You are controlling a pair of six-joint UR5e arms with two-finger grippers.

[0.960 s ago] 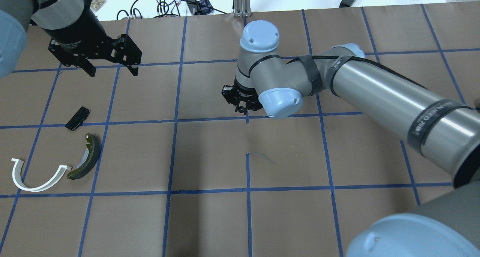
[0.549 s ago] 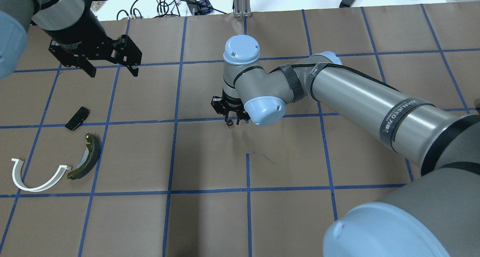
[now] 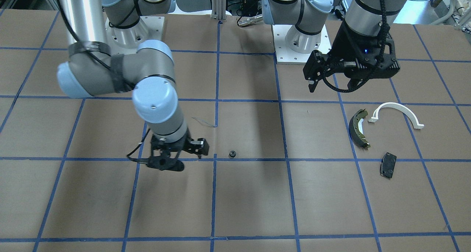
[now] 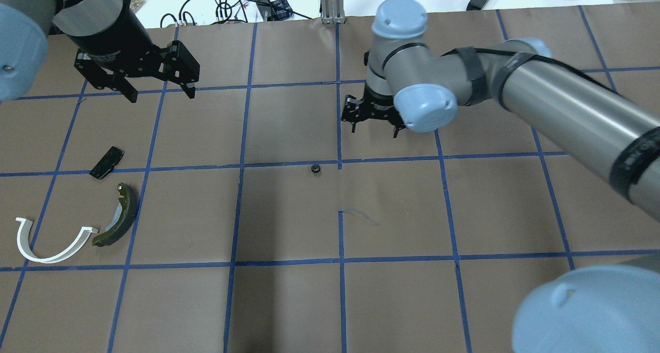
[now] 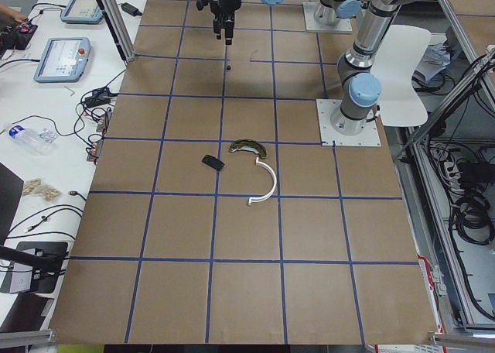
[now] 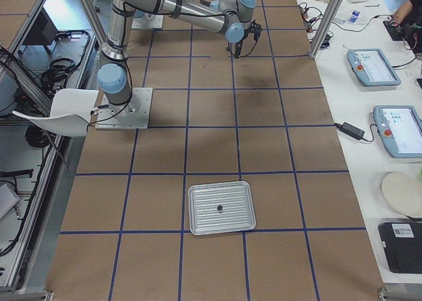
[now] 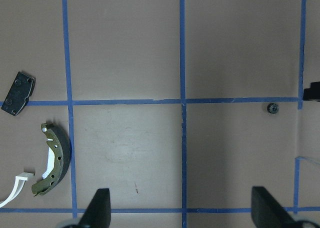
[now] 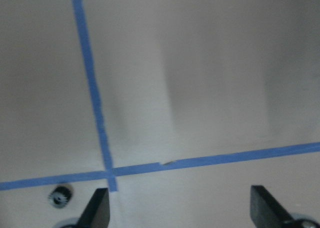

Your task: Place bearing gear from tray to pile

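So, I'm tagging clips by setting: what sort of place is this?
Probably a robotics lab: industrial arms bolted to a paper-covered table gridded with blue tape, with teach pendants and loose cables on the side benches.

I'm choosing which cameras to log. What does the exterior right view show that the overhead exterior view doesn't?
Only exterior right: the silver metal tray with a small dark part inside. Only overhead: the dark curved brake shoe, flat black pad and small black gear on the brown paper. Both: the white plastic arch and the right gripper, open.
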